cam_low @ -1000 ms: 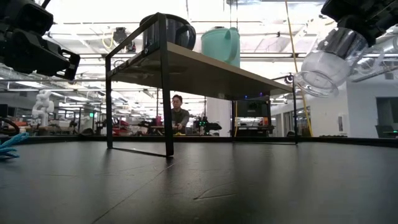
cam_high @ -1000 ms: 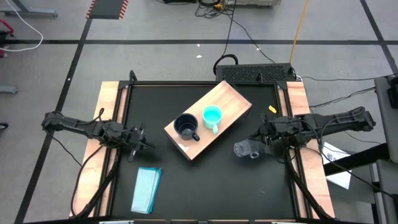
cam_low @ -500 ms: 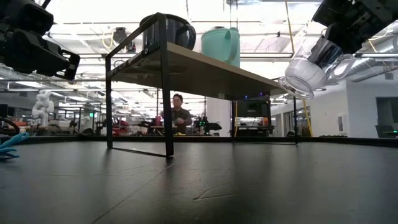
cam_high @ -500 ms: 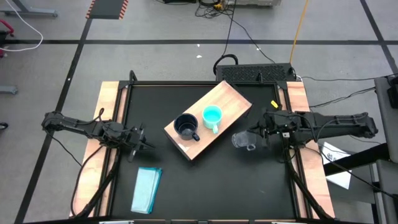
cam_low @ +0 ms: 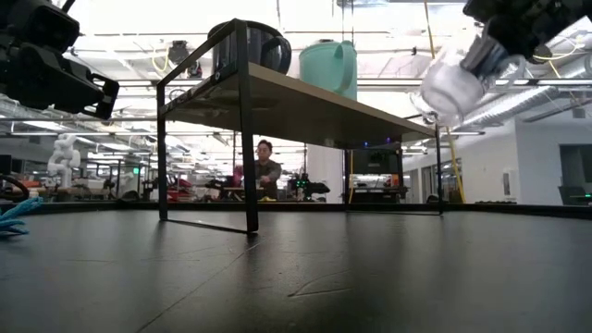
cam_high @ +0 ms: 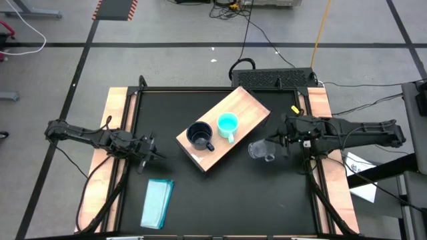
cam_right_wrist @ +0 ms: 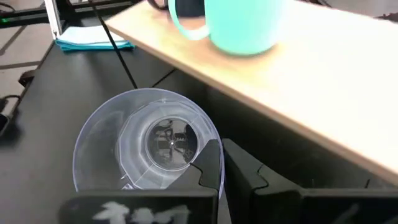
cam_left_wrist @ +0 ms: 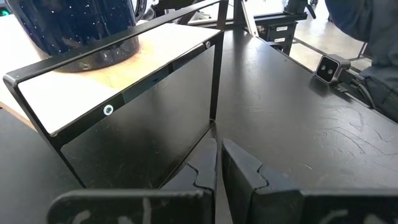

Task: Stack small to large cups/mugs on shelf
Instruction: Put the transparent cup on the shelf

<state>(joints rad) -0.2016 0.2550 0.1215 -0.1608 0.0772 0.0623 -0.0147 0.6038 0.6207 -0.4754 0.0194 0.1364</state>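
The wooden shelf (cam_high: 243, 113) stands on black legs at the table's middle. On it stand the dark navy mug (cam_high: 199, 136) and the turquoise mug (cam_high: 228, 125). My right gripper (cam_high: 274, 148) is shut on the clear cup (cam_high: 260, 151), in the air just right of the shelf. In the low view the cup (cam_low: 450, 83) is about level with the shelf top (cam_low: 305, 97). My left gripper (cam_high: 155, 154) is shut and empty, left of the shelf. Its wrist view shows the shut fingers (cam_left_wrist: 219, 168) before the shelf's near corner (cam_left_wrist: 106, 84). My right gripper pinches the clear cup at its side by the rim (cam_right_wrist: 205, 148) between its two fingers. The finger hides whether that is the wall or the handle. The fingers come roughly level from the table's right. The cup is lifted clear and tipped on its side.
A folded pale-teal cloth (cam_high: 157, 203) lies near the table's front left. Bare black tabletop (cam_high: 267, 200) lies in front of the shelf. A person (cam_low: 266, 172) sits in the room beyond the table.
My right gripper has gone up and toward the table's far edge and the shelf with the clear cup. The cup stays clear of the table and has tipped further onto its side.
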